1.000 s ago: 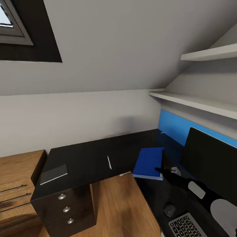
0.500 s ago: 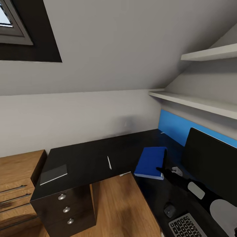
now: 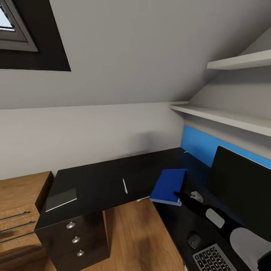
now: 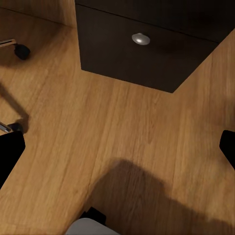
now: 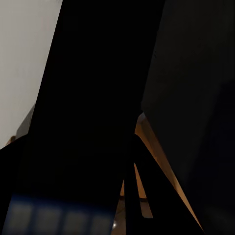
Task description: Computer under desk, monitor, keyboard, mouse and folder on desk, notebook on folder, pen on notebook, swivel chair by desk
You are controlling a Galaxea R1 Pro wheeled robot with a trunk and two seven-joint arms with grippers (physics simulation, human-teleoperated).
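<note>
The black-topped desk (image 3: 101, 177) bears the grey notebook (image 3: 61, 198) at its left end and the white pen (image 3: 124, 185) near the middle. My right gripper (image 3: 181, 195) is shut on the near right corner of the blue folder (image 3: 167, 184), which sits tilted over the desk's inner corner. Right of it stands the monitor (image 3: 241, 188), with the mouse (image 3: 194, 239) and the keyboard (image 3: 212, 259) in front. My left gripper (image 4: 117, 152) hangs open over the wood floor, beside a dark drawer (image 4: 147, 49) and the swivel chair's wheel (image 4: 22, 50).
A light wood cabinet (image 3: 19, 210) adjoins the desk's left end. Two white shelves (image 3: 226, 116) run above the blue back panel (image 3: 199, 145). A small white part of my right gripper shows near the monitor. A skylight (image 3: 15, 26) is at upper left.
The right gripper and the blue folder drifted slightly right, then came back left and a little nearer. Notebook, pen, mouse and keyboard have not moved.
</note>
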